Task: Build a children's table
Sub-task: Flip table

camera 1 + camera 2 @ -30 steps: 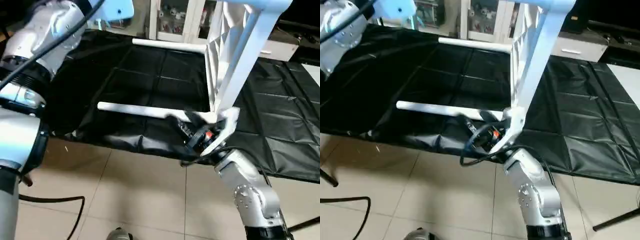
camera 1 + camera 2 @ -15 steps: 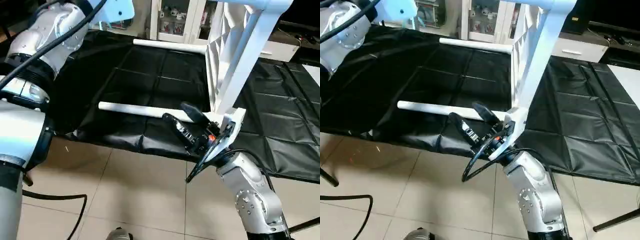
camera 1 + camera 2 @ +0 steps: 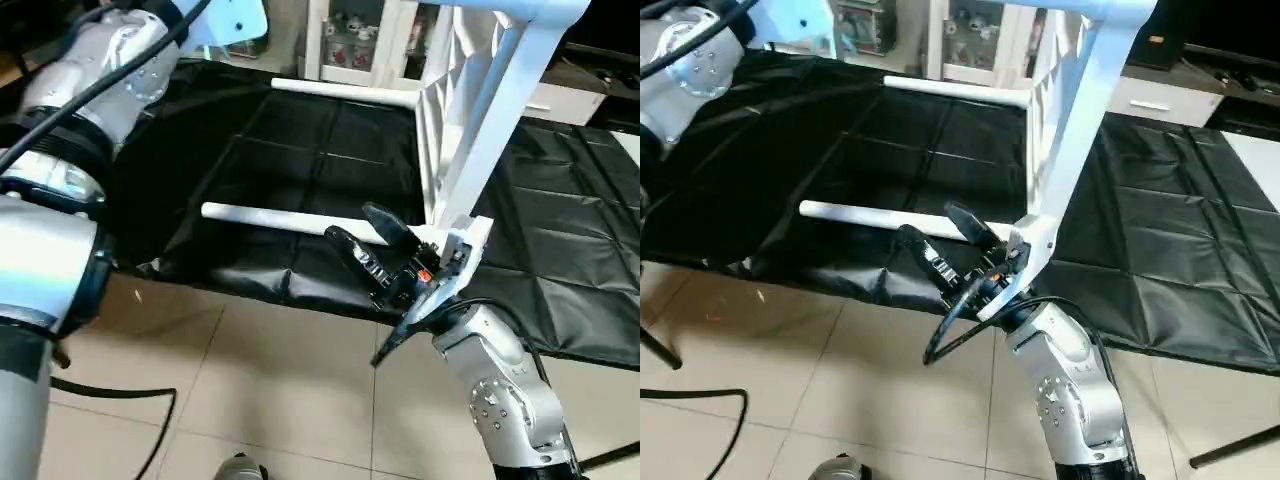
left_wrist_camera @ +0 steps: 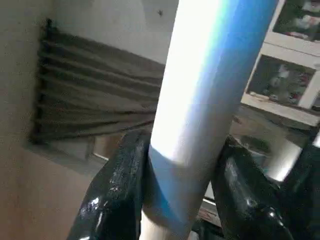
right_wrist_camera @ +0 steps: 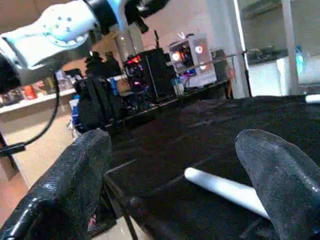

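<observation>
Left end effector [image 4: 182,175] closed in over the last second, black fingers [image 4: 117,185] now pressed against both sides of a long white tapered plastic tube leg [image 4: 205,90], so gripping it; impossible to tell from the wrist view which of the table's legs this is. Right end effector [image 3: 350,222] no longer a blur at the near edge of the surface but steady, jaws spread wide and holding nothing, just beside the tabletop end of a fitted white tube leg [image 3: 270,217] pointing level over the black creased sheet [image 3: 300,140]. White plastic ribbed square tabletop [image 3: 435,110] standing on edge on the sheet, its edge slanting down toward the right end effector, another [image 3: 340,90] fitted leg pointing level across the back. Probably a grip taken to steady the half-built table while the free end effector is beside the near fitted leg; that leg already fixed in its corner.
</observation>
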Tool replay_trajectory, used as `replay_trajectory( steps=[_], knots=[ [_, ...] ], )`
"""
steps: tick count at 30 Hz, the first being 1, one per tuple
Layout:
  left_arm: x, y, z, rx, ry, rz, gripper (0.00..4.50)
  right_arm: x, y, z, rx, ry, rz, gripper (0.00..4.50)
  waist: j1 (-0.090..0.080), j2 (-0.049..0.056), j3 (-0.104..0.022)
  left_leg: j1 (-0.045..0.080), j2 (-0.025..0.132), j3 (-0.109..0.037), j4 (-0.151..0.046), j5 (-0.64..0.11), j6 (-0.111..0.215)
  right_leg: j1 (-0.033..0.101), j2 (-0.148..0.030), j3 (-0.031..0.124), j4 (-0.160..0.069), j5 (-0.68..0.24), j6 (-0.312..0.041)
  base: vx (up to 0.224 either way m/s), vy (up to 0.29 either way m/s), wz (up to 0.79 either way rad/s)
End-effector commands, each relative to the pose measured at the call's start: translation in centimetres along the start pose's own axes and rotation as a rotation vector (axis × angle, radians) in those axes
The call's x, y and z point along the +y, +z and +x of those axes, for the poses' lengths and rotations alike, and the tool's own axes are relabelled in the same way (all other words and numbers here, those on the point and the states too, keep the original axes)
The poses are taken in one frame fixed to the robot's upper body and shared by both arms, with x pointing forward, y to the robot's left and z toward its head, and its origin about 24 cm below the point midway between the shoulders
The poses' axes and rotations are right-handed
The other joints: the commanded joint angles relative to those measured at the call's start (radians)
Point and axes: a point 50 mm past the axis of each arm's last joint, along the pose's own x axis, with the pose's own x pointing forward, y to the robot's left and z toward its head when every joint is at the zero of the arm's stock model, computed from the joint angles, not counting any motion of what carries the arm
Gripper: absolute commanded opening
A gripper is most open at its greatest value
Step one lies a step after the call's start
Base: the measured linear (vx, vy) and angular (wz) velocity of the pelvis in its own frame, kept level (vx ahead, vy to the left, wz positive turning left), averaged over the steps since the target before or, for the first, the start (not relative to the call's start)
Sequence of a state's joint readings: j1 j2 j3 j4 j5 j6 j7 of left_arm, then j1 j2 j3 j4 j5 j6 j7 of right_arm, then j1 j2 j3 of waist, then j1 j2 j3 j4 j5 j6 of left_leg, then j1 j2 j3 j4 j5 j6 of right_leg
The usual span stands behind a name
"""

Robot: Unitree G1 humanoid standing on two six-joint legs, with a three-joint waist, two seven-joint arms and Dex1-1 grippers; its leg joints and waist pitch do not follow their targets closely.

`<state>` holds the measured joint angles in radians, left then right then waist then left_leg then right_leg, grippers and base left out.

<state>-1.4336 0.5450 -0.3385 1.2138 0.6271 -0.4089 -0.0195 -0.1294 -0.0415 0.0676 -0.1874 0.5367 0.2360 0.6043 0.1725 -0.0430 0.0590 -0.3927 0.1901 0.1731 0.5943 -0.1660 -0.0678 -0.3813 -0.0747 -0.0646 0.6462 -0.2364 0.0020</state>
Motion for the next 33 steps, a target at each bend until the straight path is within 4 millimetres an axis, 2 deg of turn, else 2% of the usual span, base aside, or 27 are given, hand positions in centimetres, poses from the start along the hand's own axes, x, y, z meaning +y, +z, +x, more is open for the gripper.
replay_trajectory(
  steps=[1,5,9,12,15,18,19,21,22,24,25,30,31,33],
  knots=[
    [1.0,-0.2,0.1,0.034,0.128,-0.319,1.64,-1.0,-0.2,-0.3,0.028,-0.076,-0.021,4.38,-0.001,0.017,-0.074,0.037,0.049,-0.026,-0.069,-0.169,-0.029,0.037,-0.085,0.048,-0.058,0.167,-0.181,0.000,0.000,0.00],
    [0.8,-0.5,0.1,0.065,0.168,-0.506,1.64,-2.0,-0.6,-0.5,0.064,-0.157,-0.028,4.38,0.001,0.014,-0.073,0.034,0.045,-0.023,-0.066,-0.156,-0.017,0.038,-0.087,0.048,-0.059,0.153,-0.189,0.000,0.000,0.00],
    [0.6,-0.6,0.1,0.076,0.194,-0.662,1.67,-3.2,-1.2,-0.9,0.118,-0.254,-0.055,4.38,0.012,0.020,-0.074,0.034,0.047,-0.020,-0.062,-0.128,0.000,0.035,-0.089,0.049,-0.060,0.117,-0.193,0.000,0.000,0.00],
    [0.7,-0.5,0.2,0.070,0.208,-0.670,1.69,-3.5,-1.6,-1.1,0.147,-0.274,-0.053,4.38,0.022,0.022,-0.078,0.034,0.047,-0.020,-0.060,-0.107,0.008,0.033,-0.086,0.047,-0.054,0.159,-0.193,0.000,0.000,0.00],
    [0.6,-0.5,0.2,0.081,0.204,-0.711,1.71,-3.6,-2.0,-1.2,0.174,-0.267,-0.047,4.38,0.022,0.021,-0.080,0.029,0.047,-0.020,-0.057,-0.093,0.020,0.034,-0.086,0.045,-0.050,0.199,-0.194,0.000,0.000,0.00],
    [0.6,-0.5,0.2,0.088,0.201,-0.748,1.71,-3.7,-2.2,-1.2,0.187,-0.268,-0.055,4.50,0.020,0.021,-0.077,0.028,0.047,-0.021,-0.060,-0.118,0.017,0.033,-0.088,0.043,-0.054,0.164,-0.192,0.000,0.000,0.00],
    [0.7,-0.4,0.3,0.088,0.203,-0.763,1.71,-3.9,-2.4,-1.1,0.188,-0.288,-0.060,4.50,0.018,0.018,-0.076,0.027,0.047,-0.020,-0.061,-0.126,0.017,0.034,-0.088,0.043,-0.056,0.150,-0.191,0.000,0.000,0.00],
    [0.7,-0.4,0.3,0.089,0.204,-0.778,1.71,-4.4,-2.5,-1.1,0.189,-0.334,-0.079,4.50,0.015,0.020,-0.075,0.026,0.047,-0.021,-0.063,-0.138,0.006,0.033,-0.090,0.044,-0.059,0.116,-0.190,0.000,0.000,0.00],
    [0.7,-0.4,0.3,0.090,0.204,-0.783,1.71,-5.0,-2.5,-1.3,0.190,-0.388,-0.088,4.50,0.014,0.016,-0.075,0.027,0.047,-0.020,-0.063,-0.139,0.003,0.034,-0.090,0.044,-0.060,0.108,-0.185,0.000,0.000,0.00],
    [0.7,-0.3,0.3,0.091,0.204,-0.788,1.71,-5.5,-2.6,-1.4,0.190,-0.425,-0.093,4.50,0.013,0.017,-0.076,0.028,0.047,-0.019,-0.063,-0.133,0.000,0.032,-0.090,0.045,-0.059,0.106,-0.186,0.000,0.000,0.00],
    [0.6,-0.4,0.3,0.097,0.203,-0.805,1.71,-6.5,-2.4,-1.7,0.150,-0.503,-0.101,4.50,0.012,0.017,-0.076,0.026,0.046,-0.018,-0.062,-0.131,0.003,0.031,-0.091,0.045,-0.059,0.111,-0.188,0.000,0.000,0.00],
    [0.5,-0.4,0.3,0.105,0.200,-0.829,1.71,-7.5,-2.2,-1.6,0.071,-0.576,-0.103,4.50,0.011,0.018,-0.082,0.024,0.044,-0.017,-0.055,-0.079,0.020,0.032,-0.090,0.044,-0.048,0.184,-0.194,0.000,0.000,0.00],
    [0.5,-0.4,0.3,0.105,0.199,-0.830,1.71,-7.5,-2.1,-1.5,0.042,-0.569,-0.087,4.50,0.012,0.015,-0.083,0.023,0.042,-0.015,-0.052,-0.066,0.038,0.034,-0.089,0.043,-0.047,0.206,-0.203,0.000,0.000,0.00],
    [0.4,-0.4,0.3,0.109,0.198,-0.848,1.71,-7.5,-2.2,-1.3,0.020,-0.557,-0.064,4.50,0.013,0.015,-0.085,0.022,0.042,-0.015,-0.047,-0.036,0.063,0.034,-0.086,0.042,-0.042,0.241,-0.209,0.000,0.000,0.00]
  ],
)
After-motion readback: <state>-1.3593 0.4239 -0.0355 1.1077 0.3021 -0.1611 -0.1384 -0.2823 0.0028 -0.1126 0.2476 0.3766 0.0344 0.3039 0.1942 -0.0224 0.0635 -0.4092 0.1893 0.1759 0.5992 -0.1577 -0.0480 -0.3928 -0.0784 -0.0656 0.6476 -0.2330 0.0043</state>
